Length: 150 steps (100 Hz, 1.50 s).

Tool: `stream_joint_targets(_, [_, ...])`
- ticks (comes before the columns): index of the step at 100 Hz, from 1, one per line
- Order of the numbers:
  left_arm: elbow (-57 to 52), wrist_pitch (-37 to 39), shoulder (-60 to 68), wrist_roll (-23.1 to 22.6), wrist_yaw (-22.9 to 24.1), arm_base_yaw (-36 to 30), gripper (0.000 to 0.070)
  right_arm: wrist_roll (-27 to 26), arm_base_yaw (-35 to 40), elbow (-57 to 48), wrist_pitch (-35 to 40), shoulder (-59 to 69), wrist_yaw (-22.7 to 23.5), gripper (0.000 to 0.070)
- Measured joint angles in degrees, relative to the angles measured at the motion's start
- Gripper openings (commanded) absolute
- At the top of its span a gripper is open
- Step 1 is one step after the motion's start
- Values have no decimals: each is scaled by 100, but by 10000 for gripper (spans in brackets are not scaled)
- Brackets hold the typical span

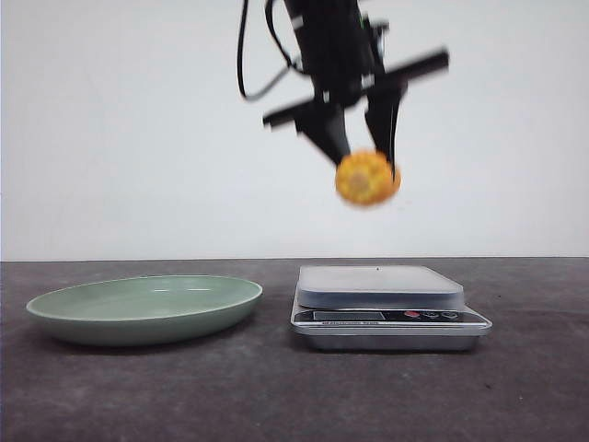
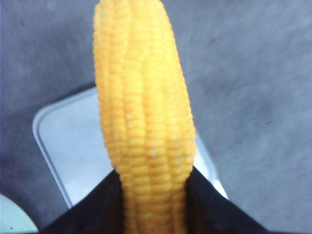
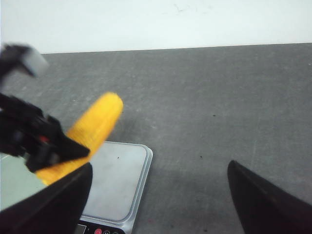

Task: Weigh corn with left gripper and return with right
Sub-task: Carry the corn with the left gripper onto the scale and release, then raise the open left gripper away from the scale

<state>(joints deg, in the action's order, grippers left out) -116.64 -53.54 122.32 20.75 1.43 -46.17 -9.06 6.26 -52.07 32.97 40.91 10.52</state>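
My left gripper (image 1: 366, 164) is shut on the corn (image 1: 366, 178), a yellow-orange cob, and holds it in the air well above the scale (image 1: 379, 286). In the left wrist view the corn (image 2: 144, 117) stands between the two black fingers (image 2: 97, 207), with the scale's white platform (image 2: 78, 141) below it. In the right wrist view the corn (image 3: 92, 127) and the left gripper (image 3: 46, 141) hang over the scale (image 3: 117, 180). My right gripper (image 3: 158, 200) is open and empty, to the right of the scale; it is out of the front view.
A green plate (image 1: 145, 308) lies on the dark grey table to the left of the scale; its rim shows in the left wrist view (image 2: 12, 222). The scale has a display and buttons (image 1: 428, 315) on its front. A white wall stands behind the table.
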Motion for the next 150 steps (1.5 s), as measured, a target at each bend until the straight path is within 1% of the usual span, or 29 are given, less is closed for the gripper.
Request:
stream_joint_targets(20, [2, -278, 566, 85, 13, 2, 14, 13, 0, 0, 59, 0, 0, 561])
stream_joint_targets(23, [0, -275, 566, 90, 13, 2, 48, 15, 0, 0, 66, 0, 0, 561])
stream_joint_targets(25, [-11, -278, 562, 90, 13, 2, 86, 17, 0, 0, 68, 0, 0, 561])
stream_joint_targets(33, [-24, -249, 557, 90, 15, 2, 296, 24, 0, 0, 68, -2, 0, 561])
stream_joint_targets(34, [-24, -249, 560, 92, 15, 2, 332, 24, 0, 0, 70, -2, 0, 561])
stream_joint_targets(35, [-24, -249, 562, 90, 15, 2, 342, 24, 0, 0, 70, -2, 0, 562])
stream_joint_targets(37, [-24, -245, 562, 90, 17, 2, 385, 24, 0, 0, 70, -2, 0, 561])
stream_joint_targets(45, [-24, -225, 562, 90, 22, 2, 438, 24, 0, 0, 74, 0, 0, 562])
stream_joint_targets(55, [-24, -249, 562, 87, 22, 2, 441, 24, 0, 0, 79, 0, 0, 562])
stream_joint_targets(59, [-24, -249, 562, 76, 22, 2, 453, 24, 0, 0, 79, 0, 0, 562])
stream_joint_targets(61, [-24, -251, 562, 63, 22, 0, 475, 24, 0, 0, 79, 0, 0, 562])
stream_joint_targets(66, [-24, -264, 562, 35, 39, -4, 561, 24, 0, 0, 81, 0, 0, 562])
stream_joint_targets(71, [-24, -254, 560, 17, 129, -24, 589, 24, 0, 0, 83, 0, 0, 562])
stream_joint_targets(82, [-24, -197, 455, -85, 350, -79, 595, 26, 0, 0, 111, 0, 0, 562])
stream_joint_targets(90, [-24, -173, 131, -229, 632, -105, 595, 26, 0, 0, 114, 0, 0, 562])
stream_joint_targets(97, [-24, -127, -361, -387, 918, -94, 594, 28, 0, 0, 114, 0, 0, 562])
stream_joint_targets(104, [-74, -85, -935, -557, 1099, -26, 593, 26, 0, 0, 116, 0, 0, 562])
stream_joint_targets(120, [-151, -98, -2306, -905, 1493, 402, 592, 26, 0, 0, 197, 0, 0, 562])
stream_joint_targets(138, [-151, -713, -3683, -1231, 2068, 1025, 592, 26, 7, 0, 240, 0, 2, 562])
stream_joint_targets(150, [-151, -1351, -4631, -1279, 2380, 1534, 591, 26, 37, 0, 284, 0, 0, 562])
